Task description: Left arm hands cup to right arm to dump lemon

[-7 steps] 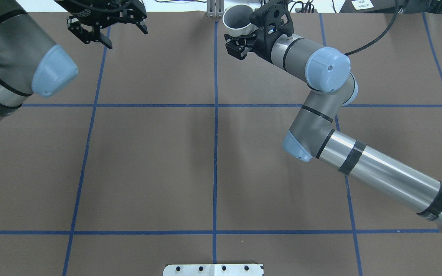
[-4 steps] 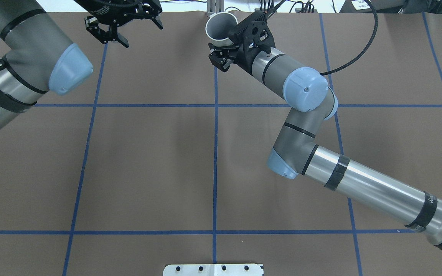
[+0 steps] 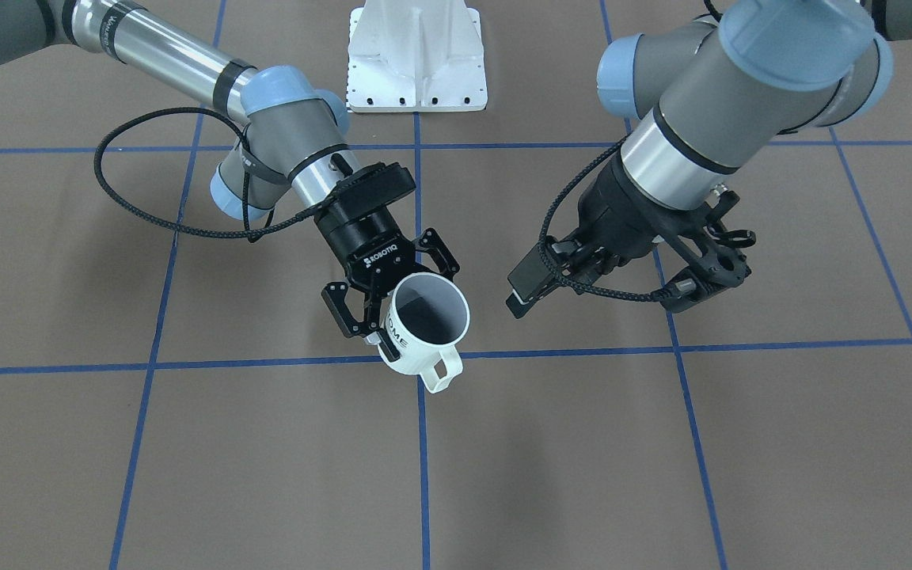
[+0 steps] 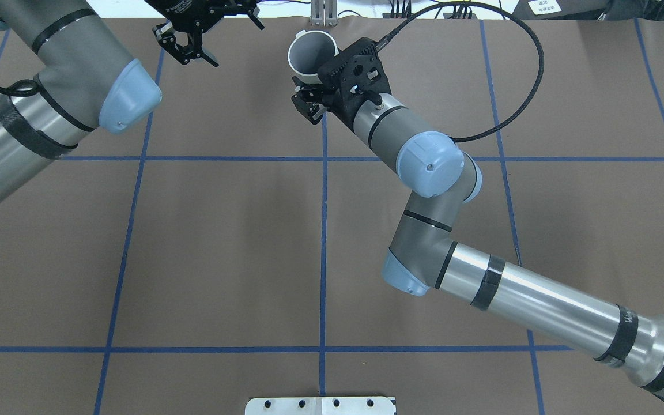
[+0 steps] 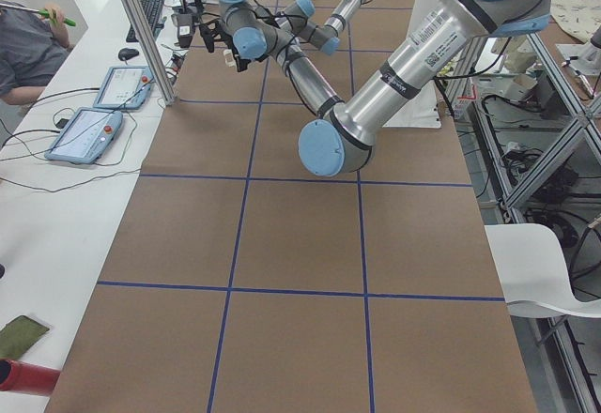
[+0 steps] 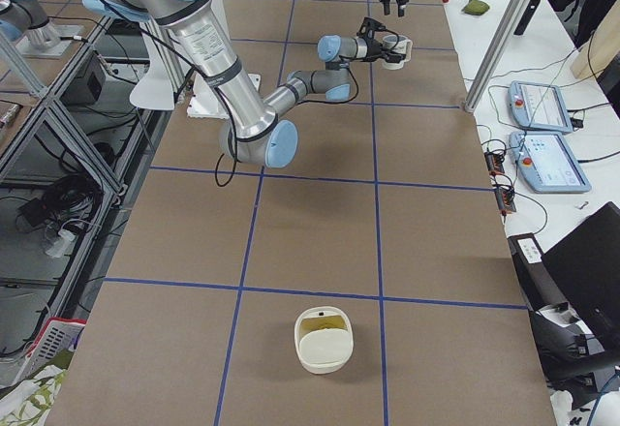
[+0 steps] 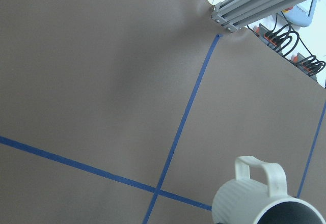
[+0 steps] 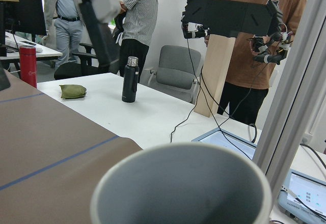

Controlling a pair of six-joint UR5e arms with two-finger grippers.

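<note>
- Looking down from overhead, the right tool (image 4: 316, 80) is clamped on the cup (image 4: 309, 51) just below its rim. The cup is at the desk's (image 4: 222, 242) far edge, beside the middle tape line, mouth up.
- Overhead also shows the left tool (image 4: 234, 43) with its fingers spread wide and nothing in them. It is near the cup but apart from it.
- Front view: this view alone shows the writing, white "ROBOTIQ" on the right tool and black "OME" on the cup wall. The cup leans, with its handle on the side away from the tool.
- Left side view: two tablets (image 5: 94, 131) are seen, on a white side table.
- Right side view: a cream bowl (image 6: 322, 355) is seen, at the near end and well apart from the cup. Something yellowish is in it, but I cannot tell what.
- Left wrist: the cup's smooth wall and handle sit in the bottom right corner, over blue tape.
- Right wrist: the cup's grey inside fills the bottom edge. Beyond it stand people (image 8: 140, 15) and a black bottle (image 8: 130, 79).
</note>
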